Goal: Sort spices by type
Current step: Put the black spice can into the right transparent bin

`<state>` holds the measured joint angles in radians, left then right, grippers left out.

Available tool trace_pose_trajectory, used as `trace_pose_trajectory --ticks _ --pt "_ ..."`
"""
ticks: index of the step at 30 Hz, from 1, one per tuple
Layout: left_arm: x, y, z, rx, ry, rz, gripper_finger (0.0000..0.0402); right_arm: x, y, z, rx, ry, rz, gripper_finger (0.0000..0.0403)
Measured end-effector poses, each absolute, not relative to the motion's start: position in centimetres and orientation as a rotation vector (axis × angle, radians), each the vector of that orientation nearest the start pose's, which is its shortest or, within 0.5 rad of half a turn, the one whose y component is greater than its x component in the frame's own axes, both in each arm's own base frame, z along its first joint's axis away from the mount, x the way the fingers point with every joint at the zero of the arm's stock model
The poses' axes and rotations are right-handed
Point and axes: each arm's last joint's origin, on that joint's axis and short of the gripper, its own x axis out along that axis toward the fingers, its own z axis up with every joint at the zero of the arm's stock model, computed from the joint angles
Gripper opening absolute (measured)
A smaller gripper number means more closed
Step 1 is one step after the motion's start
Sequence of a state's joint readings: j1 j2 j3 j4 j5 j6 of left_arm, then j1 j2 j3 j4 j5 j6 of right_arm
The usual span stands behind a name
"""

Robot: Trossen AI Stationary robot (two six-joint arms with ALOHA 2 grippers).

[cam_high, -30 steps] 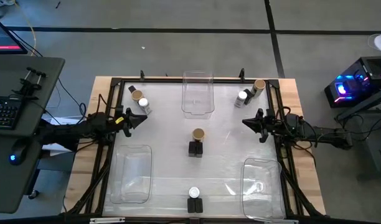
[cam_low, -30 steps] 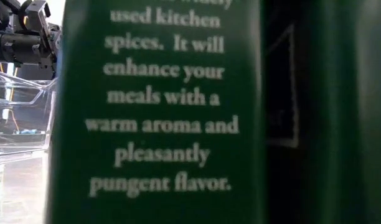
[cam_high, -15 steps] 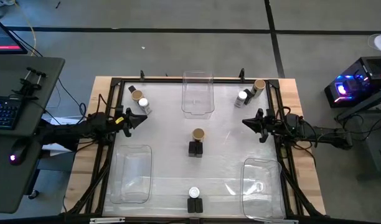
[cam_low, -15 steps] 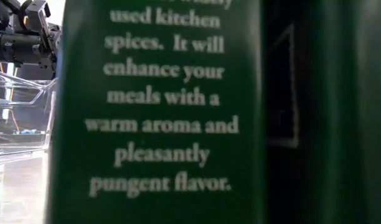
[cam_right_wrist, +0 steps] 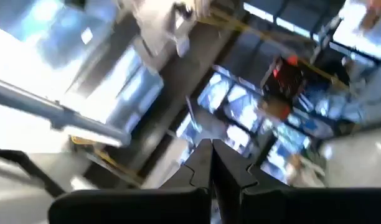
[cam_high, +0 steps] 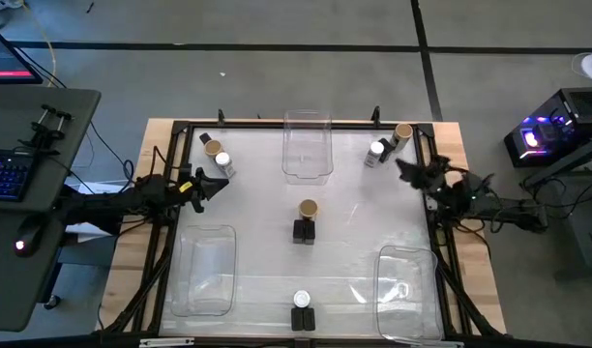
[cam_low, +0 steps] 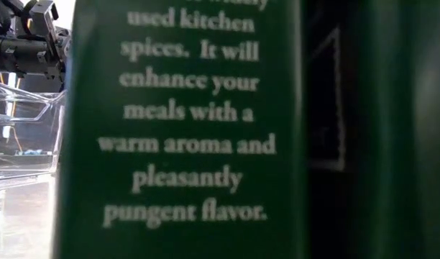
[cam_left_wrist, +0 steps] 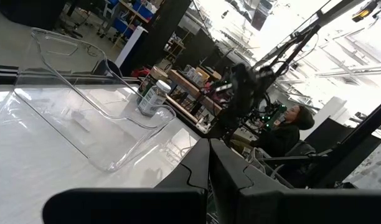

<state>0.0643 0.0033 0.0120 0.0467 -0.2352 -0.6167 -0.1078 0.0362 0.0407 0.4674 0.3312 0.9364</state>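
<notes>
From where I sit, the near edge of the tabletop [cam_high: 306, 340] has a white-lidded jar [cam_high: 302, 300] with a black box [cam_high: 303, 319] touching it, and a clear bin near each near corner, the left near bin [cam_high: 202, 273] and the right near bin [cam_high: 408, 280]. In the middle stand a tan-lidded jar [cam_high: 308, 208] and a second black box [cam_high: 304, 231], close together. Both arms are out at the side edges, the left one waiting, the right one moving. My left gripper [cam_high: 222, 183] sits by the left edge with its fingers pressed together, holding nothing, pointing in across the table. My right gripper [cam_high: 404, 168] is by the right edge, fingers also pressed together and empty, and it is turned toward the far right corner. That is what counts for the next move, I think: the far right jars, one with a white lid [cam_high: 377, 150] and one with a tan lid [cam_high: 403, 130], lie just beyond the right fingertips, toward that corner, so the right arm is much nearer to them. They stand upright, lids up. The far left corner has its own small group [cam_high: 217, 155], near the left gripper. A third clear bin [cam_high: 308, 145] sits at the middle of the far edge. Nothing is sorted yet.
</notes>
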Motion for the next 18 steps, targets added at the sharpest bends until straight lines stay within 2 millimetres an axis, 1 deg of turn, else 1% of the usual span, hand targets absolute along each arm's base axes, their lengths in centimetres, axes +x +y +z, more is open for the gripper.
trace_pose_trajectory --ticks 2,4,7,10,12,14,16,18 --pt "9.6 1.3 17.2 -0.617 -0.146 0.273 0.0 8.2 -1.9 23.9 0.864 -0.634 -0.181 0.0" --pt "9.6 1.3 17.2 -0.617 -0.146 0.272 0.0 8.3 -2.2 26.5 0.788 -0.561 -0.245 0.0" --pt "9.6 1.3 17.2 -0.617 -0.145 0.273 0.0 9.7 -3.3 29.4 0.644 -0.274 -0.465 0.0002" --pt "9.6 1.3 17.2 -0.617 -0.145 0.273 0.0 11.8 -5.2 31.6 0.525 0.017 -0.644 0.0016" --pt "9.6 1.3 17.2 -0.617 -0.146 0.272 0.0 13.5 -6.8 32.1 0.481 0.222 -0.724 0.0038" --pt "9.6 1.3 17.2 -0.617 -0.146 0.272 0.0 15.0 -8.7 32.2 0.465 0.389 -0.788 0.0068" --pt "9.6 1.3 17.2 -0.617 -0.146 0.272 0.0 16.3 -10.7 31.8 0.45 0.551 -0.847 0.0105" --pt "9.6 1.3 17.2 -0.617 -0.147 0.272 0.0 17.2 -12.8 31.4 0.468 0.657 -0.907 0.0147"
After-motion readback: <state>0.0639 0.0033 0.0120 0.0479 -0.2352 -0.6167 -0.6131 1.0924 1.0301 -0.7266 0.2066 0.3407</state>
